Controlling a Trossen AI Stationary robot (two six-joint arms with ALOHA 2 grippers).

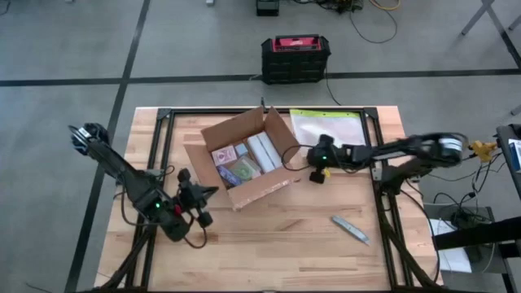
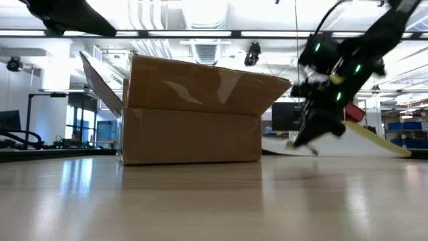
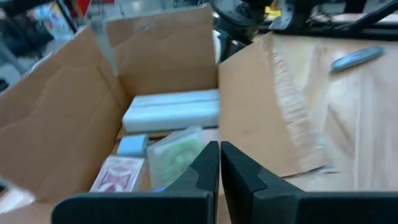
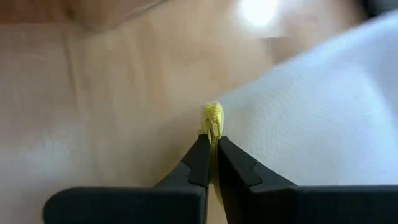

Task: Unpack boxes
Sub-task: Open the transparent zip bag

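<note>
Pinching the yellow-green corner (image 4: pixel 212 117) of the clear pouch (image 1: pixel 327 128), right tool (image 1: pixel 318 174) pressed together on that edge, just off the carton's 3 o'clock side. Gripped by the corner probably so the thin, limp plastic can be peeled off the table (image 1: pixel 269 244) or dragged aside, a flat sheet giving nothing else to catch. Holding at 8 o'clock from the carton, left tool (image 1: pixel 198 205) pressed together on nothing, aimed into the open top, seemingly waiting its turn. Sitting mid-table, carton (image 1: pixel 242 159) with all flaps folded outward and shiny tape strips along them, left wide open so contents can be reached from above. Packed inside and not yet lifted out: a white block (image 3: pixel 173 110), a red patterned card box (image 3: pixel 117 173), a greenish packet (image 3: pixel 175 153). Lying at 4 o'clock from the carton, well apart, a grey utility knife (image 1: pixel 350 229), likely set clear after cutting tape.
</note>
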